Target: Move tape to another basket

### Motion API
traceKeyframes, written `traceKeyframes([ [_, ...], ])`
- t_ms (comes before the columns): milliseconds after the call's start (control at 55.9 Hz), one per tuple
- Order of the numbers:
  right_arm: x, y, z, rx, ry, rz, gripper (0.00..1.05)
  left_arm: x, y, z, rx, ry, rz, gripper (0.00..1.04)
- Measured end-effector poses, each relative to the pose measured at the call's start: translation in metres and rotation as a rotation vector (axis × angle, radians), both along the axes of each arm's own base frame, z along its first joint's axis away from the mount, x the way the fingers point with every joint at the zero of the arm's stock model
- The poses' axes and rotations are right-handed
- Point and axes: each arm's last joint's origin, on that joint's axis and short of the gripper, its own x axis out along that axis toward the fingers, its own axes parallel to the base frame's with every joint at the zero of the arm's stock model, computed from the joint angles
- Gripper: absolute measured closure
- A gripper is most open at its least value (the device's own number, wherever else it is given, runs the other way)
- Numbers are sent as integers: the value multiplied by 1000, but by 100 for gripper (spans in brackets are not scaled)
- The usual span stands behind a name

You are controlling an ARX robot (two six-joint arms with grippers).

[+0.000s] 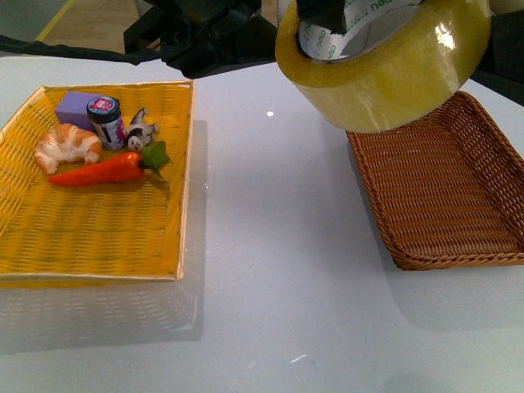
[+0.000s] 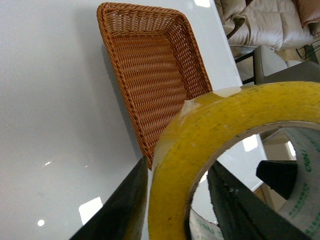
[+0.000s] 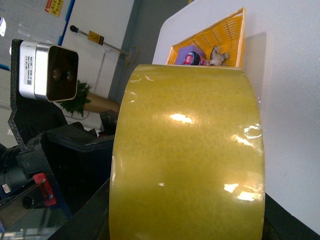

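The tape point(image 1: 393, 65), a wide yellowish roll with a white printed core, hangs high above the table, close to the front camera. It is in front of the left end of the dark brown wicker basket point(image 1: 442, 188), which holds nothing. My left gripper point(image 2: 175, 215) is shut on the roll's wall, with one dark finger point(image 2: 120, 210) outside and one inside the core. The basket point(image 2: 150, 75) lies beyond it. My right gripper point(image 3: 187, 225) is shut on the same tape point(image 3: 187, 150), with dark fingers showing on either side of the roll.
A bright yellow flat woven tray point(image 1: 98, 221) at the left holds a croissant point(image 1: 67, 146), a carrot point(image 1: 102, 170), a small jar point(image 1: 106, 121), a purple block point(image 1: 75, 106) and a small figure point(image 1: 141, 131). White table point(image 1: 278, 246) lies between tray and basket.
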Motion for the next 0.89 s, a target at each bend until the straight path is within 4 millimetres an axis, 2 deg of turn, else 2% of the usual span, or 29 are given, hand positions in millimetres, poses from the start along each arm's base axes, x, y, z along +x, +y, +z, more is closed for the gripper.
traceKeyframes([
  [161, 2, -5, 0, 8, -6, -28, 59, -6, 5, 7, -13, -33, 22, 22],
  [233, 5, -12, -3, 6, -7, -62, 59, -12, 13, 13, -7, -87, 48, 8],
  [250, 5, -12, -3, 5, -7, -66, 59, -13, 14, 14, -6, -95, 50, 7],
  [447, 18, -36, -17, -2, -1, -171, 59, -24, 40, 29, -34, -196, 112, 9],
  [662, 43, -68, -54, 11, 70, -321, 59, -37, 74, 39, -52, -309, 214, 10],
  [715, 53, -75, -63, 19, 82, -359, 59, -46, 87, 38, 87, -557, 447, 22],
  [751, 61, -79, -69, 29, 92, -385, 59, -57, 103, 34, 203, -673, 584, 31],
  [894, 80, -92, -87, 50, 131, -474, 59, -86, 138, 21, 371, -764, 682, 54],
])
